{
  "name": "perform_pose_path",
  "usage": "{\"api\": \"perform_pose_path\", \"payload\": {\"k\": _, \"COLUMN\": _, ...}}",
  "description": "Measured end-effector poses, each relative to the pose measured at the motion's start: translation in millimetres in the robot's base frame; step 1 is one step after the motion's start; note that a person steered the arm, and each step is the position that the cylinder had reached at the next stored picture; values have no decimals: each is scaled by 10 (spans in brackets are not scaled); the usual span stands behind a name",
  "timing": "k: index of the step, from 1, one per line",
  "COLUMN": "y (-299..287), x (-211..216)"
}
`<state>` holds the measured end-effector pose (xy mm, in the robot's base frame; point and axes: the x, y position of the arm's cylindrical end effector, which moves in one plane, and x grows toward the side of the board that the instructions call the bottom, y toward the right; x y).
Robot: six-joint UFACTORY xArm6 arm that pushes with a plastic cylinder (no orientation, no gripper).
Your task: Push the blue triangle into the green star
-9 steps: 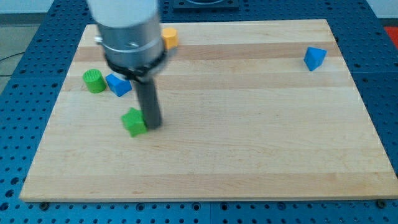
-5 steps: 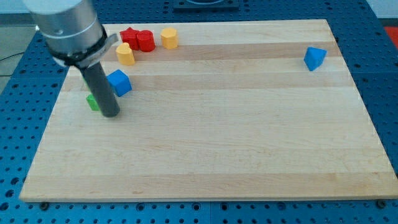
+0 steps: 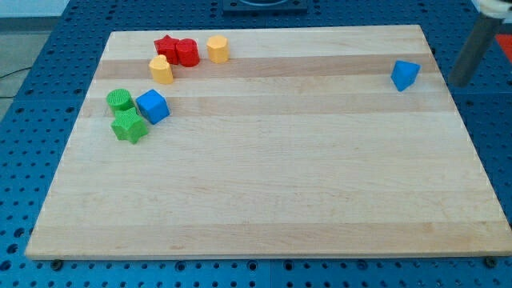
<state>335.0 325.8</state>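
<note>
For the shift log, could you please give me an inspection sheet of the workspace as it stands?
Surface: wooden board, flat, on a blue perforated table.
Job's things: blue triangle near the view's right edge; green star far off at the view's left.
Clutter: green cylinder and blue cube beside the star; red star, red block, two yellow blocks at the view's top left.
Claw: none fitted; my tip is off the board, right of the triangle.
Cables: a thin black one at the view's left edge.
Surroundings: red object at the view's right edge, dark fixture at the top, grey area at the upper left.

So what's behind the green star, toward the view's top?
The green cylinder sits just above the green star, apparently touching; the blue cube is at its upper right. Nothing lies on the star. My tip is far right, beyond the blue triangle.
</note>
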Motion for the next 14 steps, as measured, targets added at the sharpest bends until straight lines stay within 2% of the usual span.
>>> {"api": "perform_pose_path", "payload": {"k": 2, "y": -1757, "x": 150}}
{"api": "perform_pose_path", "payload": {"k": 4, "y": -1269, "x": -316}}
{"api": "perform_pose_path", "payload": {"k": 6, "y": -3156, "x": 349}}
{"api": "perform_pose_path", "payload": {"k": 7, "y": -2837, "x": 195}}
{"api": "perform_pose_path", "payload": {"k": 8, "y": -2654, "x": -135}}
{"api": "perform_pose_path", "payload": {"k": 9, "y": -3684, "x": 233}}
{"api": "perform_pose_path", "payload": {"k": 10, "y": -4311, "x": 499}}
{"api": "perform_pose_path", "payload": {"k": 11, "y": -4116, "x": 565}}
{"api": "perform_pose_path", "payload": {"k": 12, "y": -4272, "x": 820}}
{"api": "perform_pose_path", "payload": {"k": 13, "y": -4809, "x": 894}}
{"api": "perform_pose_path", "payload": {"k": 14, "y": -4727, "x": 943}}
